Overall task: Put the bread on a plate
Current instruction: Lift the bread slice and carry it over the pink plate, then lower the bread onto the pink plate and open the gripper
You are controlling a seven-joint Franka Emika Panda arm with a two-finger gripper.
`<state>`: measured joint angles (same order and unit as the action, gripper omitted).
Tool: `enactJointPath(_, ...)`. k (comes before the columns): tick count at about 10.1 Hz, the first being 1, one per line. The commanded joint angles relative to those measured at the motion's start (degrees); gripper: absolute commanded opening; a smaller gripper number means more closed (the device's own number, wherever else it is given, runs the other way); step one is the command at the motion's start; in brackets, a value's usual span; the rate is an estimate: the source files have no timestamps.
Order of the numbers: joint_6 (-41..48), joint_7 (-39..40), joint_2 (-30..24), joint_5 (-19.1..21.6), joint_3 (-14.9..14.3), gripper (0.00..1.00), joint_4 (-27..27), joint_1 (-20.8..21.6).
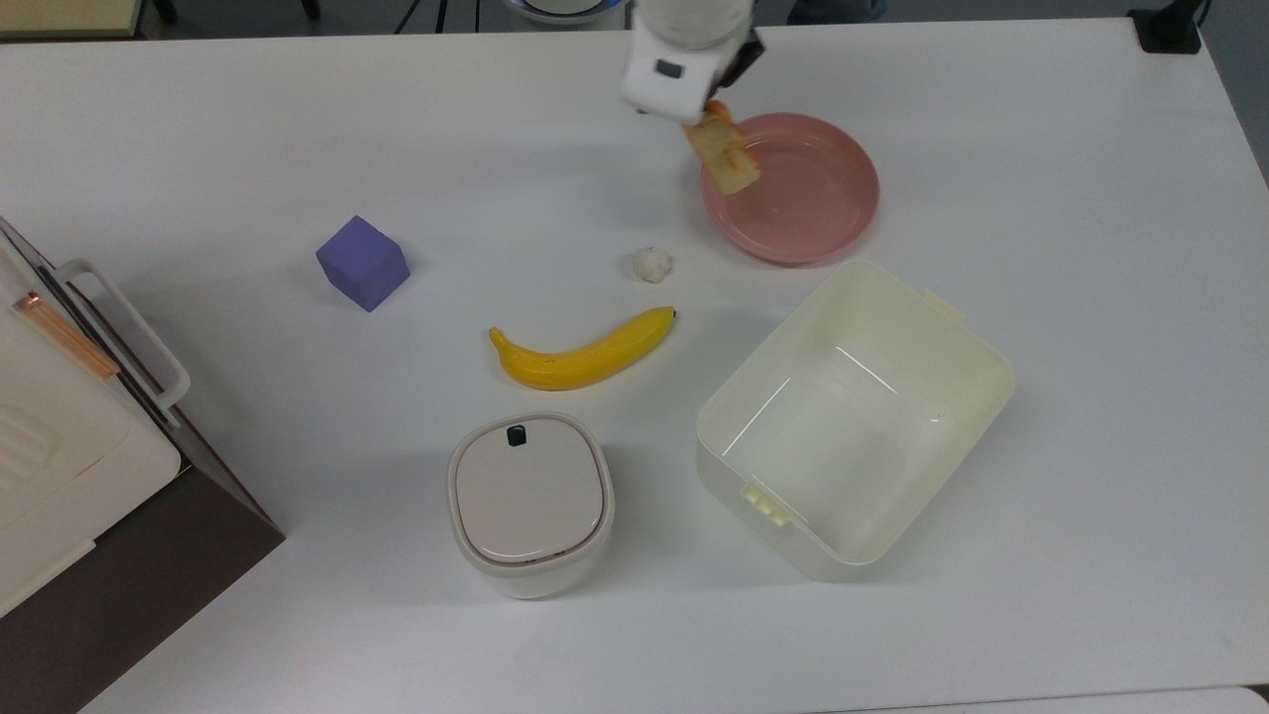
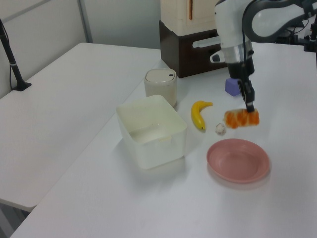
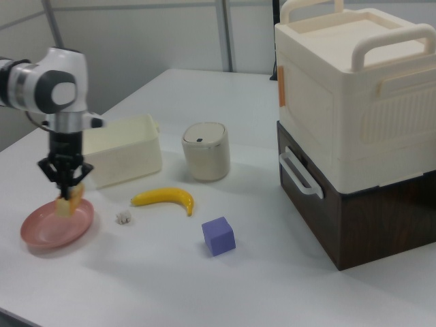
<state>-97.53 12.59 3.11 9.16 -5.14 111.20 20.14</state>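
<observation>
Gripping the small oblong bread [image 1: 729, 159] with its orange-brown toasted top, the gripper [image 1: 716, 107] has its fingers clamped on the upper end, so the loaf hangs off them in the air. Right below the fingers sits the round pink plate [image 1: 818, 203]; the bread's over its rim on the top view's left. Further out: a tiny white lumpy ball [image 1: 651, 264], a yellow banana [image 1: 583, 354], and a cream plastic tub [image 1: 952, 342].

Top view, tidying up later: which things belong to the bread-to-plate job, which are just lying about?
Job: toasted oblong bread, round pink plate, tool gripping bread.
Lying about: yellow banana, purple cube, white lumpy ball, cream plastic tub, lidded beige canister.
</observation>
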Motion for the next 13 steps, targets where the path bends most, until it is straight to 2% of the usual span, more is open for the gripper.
enactJointPath(1,0.77,-6.24,-0.39,3.91,-0.84,0.00,0.69,7.61)
enactJointPath(3,0.15,-8.71,0.84,5.86,-0.84,0.00,0.60,10.17)
enactJointPath(5,-5.01,-11.60,2.94,7.10,-0.84,0.00,0.69,11.49)
enactJointPath(7,-9.33,-13.81,5.49,7.10,-0.84,0.00,0.69,11.67)
enactJointPath(10,-10.57,-13.64,6.64,7.10,-0.93,0.00,0.78,11.32)
enactJointPath(11,-10.92,-13.55,6.99,7.10,-0.84,0.09,0.78,11.06)
enactJointPath(12,-10.49,-13.55,7.00,7.10,-0.93,0.48,0.86,10.88)
enactJointPath(13,-9.96,-13.73,6.82,6.58,-1.36,0.99,0.95,10.45)
